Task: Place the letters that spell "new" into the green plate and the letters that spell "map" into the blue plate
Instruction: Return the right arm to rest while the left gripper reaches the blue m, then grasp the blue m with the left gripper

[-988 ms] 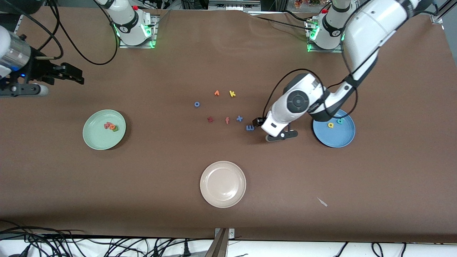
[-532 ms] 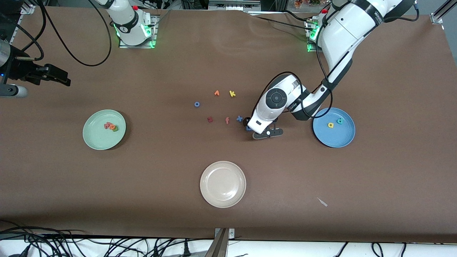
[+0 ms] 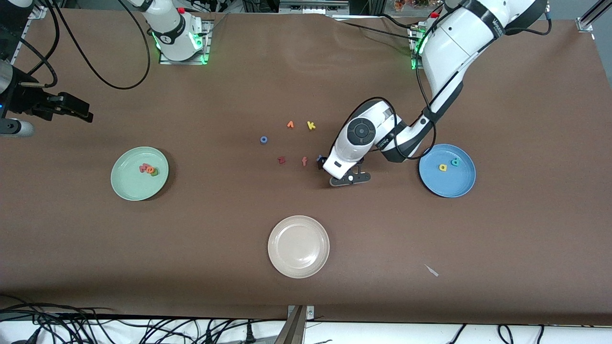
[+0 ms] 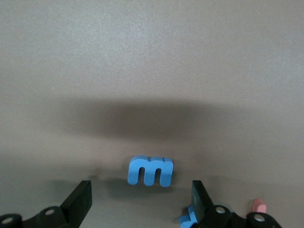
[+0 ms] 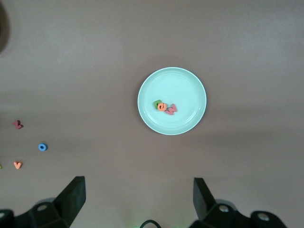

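Now | left pincer (image 4: 137,209) spread around small light-blue foam m (image 4: 150,170) on counter | risk: nearby blue x (image 4: 189,218) snagged too | right pincer (image 5: 137,199) spread, waiting over the counter

n, e, w (image 3: 148,169) in green plate (image 3: 125,184); a, p (image 3: 443,167) in blue plate (image 3: 449,186); m (image 4: 150,171) on table

Bright even overhead light, soft shadows under arm, mild glare on table (image 3: 306,57)

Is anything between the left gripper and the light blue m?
Nothing visible. The light blue foam letter m lies on bare table between the open fingers of the left gripper; a blue foam piece sits beside one finger.
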Robot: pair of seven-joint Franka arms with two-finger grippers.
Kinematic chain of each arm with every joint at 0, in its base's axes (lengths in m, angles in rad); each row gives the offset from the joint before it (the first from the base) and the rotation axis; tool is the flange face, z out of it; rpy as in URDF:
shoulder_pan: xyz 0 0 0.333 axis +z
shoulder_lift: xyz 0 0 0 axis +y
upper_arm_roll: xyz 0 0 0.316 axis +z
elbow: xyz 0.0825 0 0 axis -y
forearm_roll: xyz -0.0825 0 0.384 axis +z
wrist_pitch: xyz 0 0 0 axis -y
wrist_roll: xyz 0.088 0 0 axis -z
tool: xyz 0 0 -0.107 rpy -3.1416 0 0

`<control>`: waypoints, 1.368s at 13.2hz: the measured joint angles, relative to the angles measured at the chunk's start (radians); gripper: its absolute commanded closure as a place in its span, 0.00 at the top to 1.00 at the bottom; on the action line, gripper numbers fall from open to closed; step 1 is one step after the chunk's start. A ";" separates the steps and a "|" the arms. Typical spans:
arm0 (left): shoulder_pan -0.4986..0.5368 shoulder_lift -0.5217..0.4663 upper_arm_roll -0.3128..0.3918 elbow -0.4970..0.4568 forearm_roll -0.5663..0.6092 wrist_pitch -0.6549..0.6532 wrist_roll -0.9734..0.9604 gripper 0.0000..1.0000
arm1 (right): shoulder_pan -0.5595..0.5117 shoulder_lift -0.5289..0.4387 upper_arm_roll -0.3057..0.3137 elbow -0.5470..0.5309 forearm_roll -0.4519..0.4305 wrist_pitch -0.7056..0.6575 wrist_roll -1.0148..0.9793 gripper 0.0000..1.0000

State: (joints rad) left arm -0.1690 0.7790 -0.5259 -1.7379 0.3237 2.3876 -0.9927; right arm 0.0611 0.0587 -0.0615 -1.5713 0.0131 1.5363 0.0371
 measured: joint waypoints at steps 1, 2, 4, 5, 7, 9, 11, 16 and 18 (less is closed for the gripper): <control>-0.007 0.005 0.008 0.008 0.000 0.000 0.000 0.92 | 0.000 0.002 0.000 0.000 0.000 0.002 0.001 1.00; -0.018 0.008 0.024 0.014 0.000 0.000 0.000 0.89 | 0.000 0.002 0.000 0.000 0.000 0.003 0.001 1.00; -0.041 0.014 0.049 0.023 0.000 0.000 0.000 0.79 | 0.000 0.002 0.000 0.000 0.000 0.003 0.002 1.00; -0.049 0.017 0.054 0.026 0.000 0.000 0.000 0.75 | 0.000 0.002 0.000 0.000 0.000 0.003 0.003 1.00; -0.053 0.017 0.055 0.031 0.000 -0.001 0.000 0.71 | 0.000 0.002 0.000 0.000 0.000 0.003 0.003 1.00; -0.053 0.017 0.056 0.032 0.000 -0.002 0.000 0.67 | 0.000 0.002 0.000 0.000 0.000 0.003 0.003 1.00; -0.053 0.017 0.056 0.033 0.000 -0.003 0.000 0.55 | 0.000 0.002 0.000 0.000 0.000 0.003 0.003 1.00; -0.059 0.016 0.057 0.041 0.000 -0.002 0.000 0.40 | 0.000 0.002 -0.001 0.000 0.000 0.004 0.003 1.00; -0.060 0.016 0.057 0.043 0.000 -0.002 0.000 0.38 | 0.000 0.002 -0.001 0.000 0.000 0.004 0.003 1.00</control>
State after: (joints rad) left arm -0.2292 0.7951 -0.4693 -1.6948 0.3238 2.3855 -0.9927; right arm 0.0611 0.0604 -0.0623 -1.5712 0.0131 1.5398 0.0400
